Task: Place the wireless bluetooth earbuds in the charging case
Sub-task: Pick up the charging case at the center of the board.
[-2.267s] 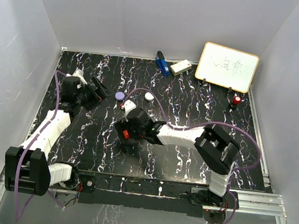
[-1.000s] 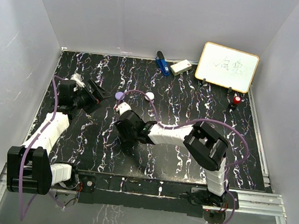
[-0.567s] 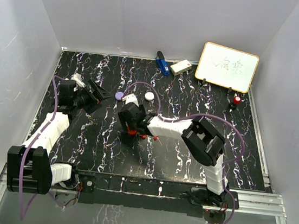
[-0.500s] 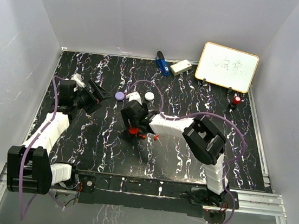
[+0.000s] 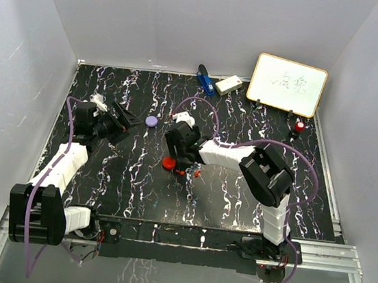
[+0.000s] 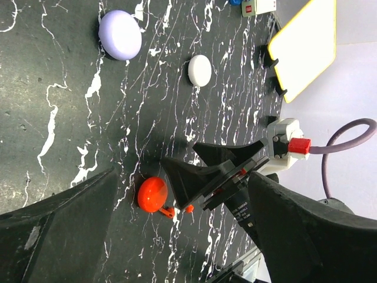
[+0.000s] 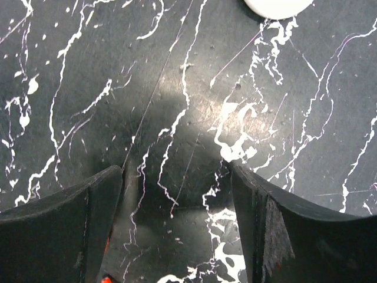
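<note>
A round red charging case (image 5: 168,162) lies on the black marbled table, with two tiny red earbuds (image 5: 180,170) loose just right of it. In the left wrist view the red case (image 6: 152,194) and the earbuds (image 6: 168,211) lie below my right gripper (image 6: 179,152). My right gripper (image 5: 172,148) is open and empty, just beyond the red case. In its own view it (image 7: 177,194) frames bare table. My left gripper (image 5: 124,118) is open and empty at the left; its own view (image 6: 182,174) looks across at the red case.
A purple round case (image 5: 151,120) lies between the arms and shows in the left wrist view (image 6: 120,35). A white round case (image 6: 199,70) lies past it and shows in the right wrist view (image 7: 277,6). A whiteboard (image 5: 287,84), a red-capped marker (image 5: 299,127), a blue item (image 5: 205,80) and a small white box (image 5: 228,84) are at the back.
My right gripper held something red, let it go and drew away towards the back right. The red case and two red earbuds now lie uncovered on the table. The left arm barely moved.
</note>
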`<state>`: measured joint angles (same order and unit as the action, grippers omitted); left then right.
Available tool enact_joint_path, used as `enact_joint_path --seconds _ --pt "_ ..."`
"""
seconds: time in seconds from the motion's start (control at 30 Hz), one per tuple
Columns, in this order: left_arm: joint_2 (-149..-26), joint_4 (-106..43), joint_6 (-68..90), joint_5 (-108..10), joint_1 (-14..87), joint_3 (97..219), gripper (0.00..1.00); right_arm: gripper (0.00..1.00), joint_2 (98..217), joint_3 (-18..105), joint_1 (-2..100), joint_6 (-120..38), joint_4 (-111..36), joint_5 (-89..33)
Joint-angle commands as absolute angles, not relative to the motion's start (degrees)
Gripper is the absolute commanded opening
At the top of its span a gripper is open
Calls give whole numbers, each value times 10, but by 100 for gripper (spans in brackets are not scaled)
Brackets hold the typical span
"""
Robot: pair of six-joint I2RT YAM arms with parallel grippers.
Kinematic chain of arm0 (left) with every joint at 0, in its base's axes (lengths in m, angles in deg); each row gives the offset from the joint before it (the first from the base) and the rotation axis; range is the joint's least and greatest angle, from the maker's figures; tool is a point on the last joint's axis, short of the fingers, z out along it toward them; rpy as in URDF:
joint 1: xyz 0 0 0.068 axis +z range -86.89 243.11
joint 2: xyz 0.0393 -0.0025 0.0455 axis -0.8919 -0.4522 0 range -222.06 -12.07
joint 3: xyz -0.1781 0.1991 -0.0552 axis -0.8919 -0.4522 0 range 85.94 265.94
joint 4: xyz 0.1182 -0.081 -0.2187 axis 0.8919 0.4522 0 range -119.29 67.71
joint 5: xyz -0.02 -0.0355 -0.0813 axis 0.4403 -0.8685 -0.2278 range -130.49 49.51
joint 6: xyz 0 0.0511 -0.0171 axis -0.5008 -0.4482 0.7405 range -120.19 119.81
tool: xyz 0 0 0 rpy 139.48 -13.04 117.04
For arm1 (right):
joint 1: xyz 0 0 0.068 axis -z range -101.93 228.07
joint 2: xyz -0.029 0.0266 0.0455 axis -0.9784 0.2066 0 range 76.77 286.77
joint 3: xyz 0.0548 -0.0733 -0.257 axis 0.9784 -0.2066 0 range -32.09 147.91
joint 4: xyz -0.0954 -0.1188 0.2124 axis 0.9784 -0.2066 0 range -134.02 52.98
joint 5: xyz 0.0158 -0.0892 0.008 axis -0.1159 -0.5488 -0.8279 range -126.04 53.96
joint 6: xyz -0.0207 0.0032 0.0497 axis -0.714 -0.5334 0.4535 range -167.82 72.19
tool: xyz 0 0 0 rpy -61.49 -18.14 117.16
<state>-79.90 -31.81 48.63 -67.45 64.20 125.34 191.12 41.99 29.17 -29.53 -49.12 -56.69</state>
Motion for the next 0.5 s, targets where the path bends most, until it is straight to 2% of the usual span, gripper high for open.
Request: enact_joint_path --seconds 0.0,0.23,0.47 --pt "-804 -335 491 -715 647 1245 88 73 1843 390 295 -324 -454 -542" --pt "-817 -356 501 -737 646 1229 87 74 1775 339 299 -381 -382 -438" --pt "-828 -365 501 -740 647 1226 87 74 1779 349 294 -380 -385 -382"
